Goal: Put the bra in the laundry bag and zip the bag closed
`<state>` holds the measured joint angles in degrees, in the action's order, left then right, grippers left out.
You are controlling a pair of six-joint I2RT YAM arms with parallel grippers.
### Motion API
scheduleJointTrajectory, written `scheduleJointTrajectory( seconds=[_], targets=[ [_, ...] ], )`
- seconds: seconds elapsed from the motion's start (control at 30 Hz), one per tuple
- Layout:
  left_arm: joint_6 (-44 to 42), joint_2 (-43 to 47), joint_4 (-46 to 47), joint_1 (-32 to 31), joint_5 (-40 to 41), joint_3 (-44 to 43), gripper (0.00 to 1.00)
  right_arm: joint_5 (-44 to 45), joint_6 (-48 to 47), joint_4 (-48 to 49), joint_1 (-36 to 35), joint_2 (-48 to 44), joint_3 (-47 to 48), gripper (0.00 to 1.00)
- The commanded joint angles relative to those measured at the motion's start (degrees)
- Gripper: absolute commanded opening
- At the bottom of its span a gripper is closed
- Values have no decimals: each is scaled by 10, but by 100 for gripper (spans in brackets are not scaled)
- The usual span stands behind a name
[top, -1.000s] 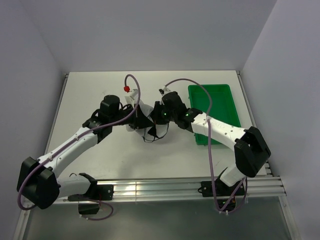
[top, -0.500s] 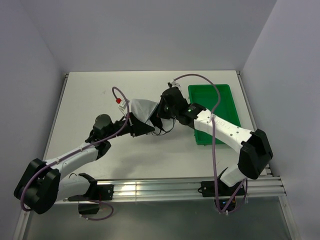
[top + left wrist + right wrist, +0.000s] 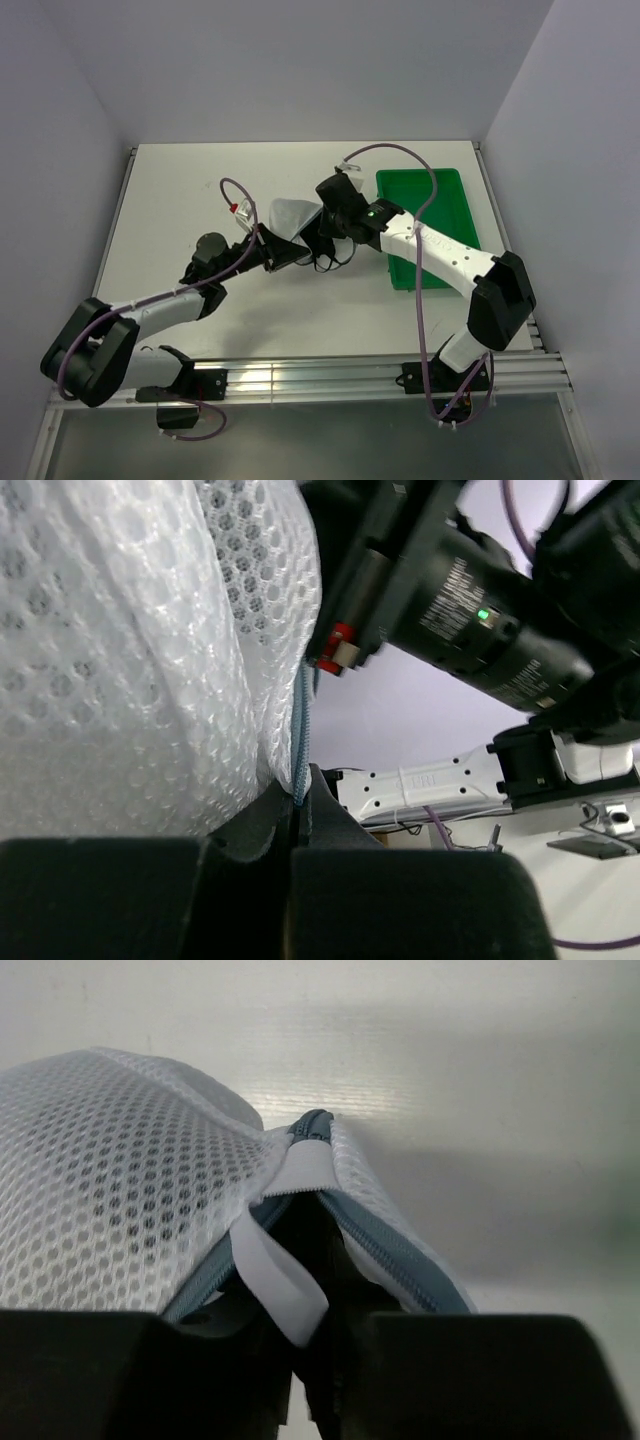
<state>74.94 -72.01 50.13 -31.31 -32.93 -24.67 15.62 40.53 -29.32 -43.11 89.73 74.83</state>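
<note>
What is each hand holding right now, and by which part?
The left hand is shut on the bag's zipper edge; the right hand pinches the black bra, in the bag's opening.

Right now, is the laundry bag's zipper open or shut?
Open, at least at one end: in the right wrist view the laundry bag has its zipper parted around a dark gap. The rest cannot be told.

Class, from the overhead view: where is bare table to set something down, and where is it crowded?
Bare: the table's far-left part, between its edge and the mesh bag; also the near strip between the left arm and right arm. Crowded: the middle, where both arms meet at the bag and black bra, and beside the green tray.
</note>
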Motion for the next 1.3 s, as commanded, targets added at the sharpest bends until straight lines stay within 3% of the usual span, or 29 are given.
scheduleJointTrajectory(
  seconds=[0.0,0.03,0.17,0.23,0.27,0.43,0.57,0.73,0.93,1.27],
  targets=[
    [39,-34,69,-2,-12,1,0,35,-26,4,1,-12,9,26],
    [45,-44,98,-3,-15,3,0,36,-28,2,1,-15,10,32],
    [111,-108,208,-2,-28,16,0,9,-34,-10,0,-10,27,44],
    [151,-135,256,-2,-31,26,0,1,-37,-13,-6,-16,31,57],
    [163,-162,311,-3,-31,29,0,3,-38,-21,-7,-18,33,61],
    [205,-228,393,-3,-22,43,0,9,-44,-38,-8,-54,22,73],
    [192,-224,379,-3,-20,43,0,31,-42,-58,-9,-84,23,74],
    [127,-149,252,-3,-8,30,0,63,-37,-76,1,-142,-9,75],
    [54,-72,102,-3,13,6,0,40,-27,-64,38,-212,-92,65],
    [61,-85,123,-3,11,10,0,-61,2,11,56,-226,-157,51]
  ],
)
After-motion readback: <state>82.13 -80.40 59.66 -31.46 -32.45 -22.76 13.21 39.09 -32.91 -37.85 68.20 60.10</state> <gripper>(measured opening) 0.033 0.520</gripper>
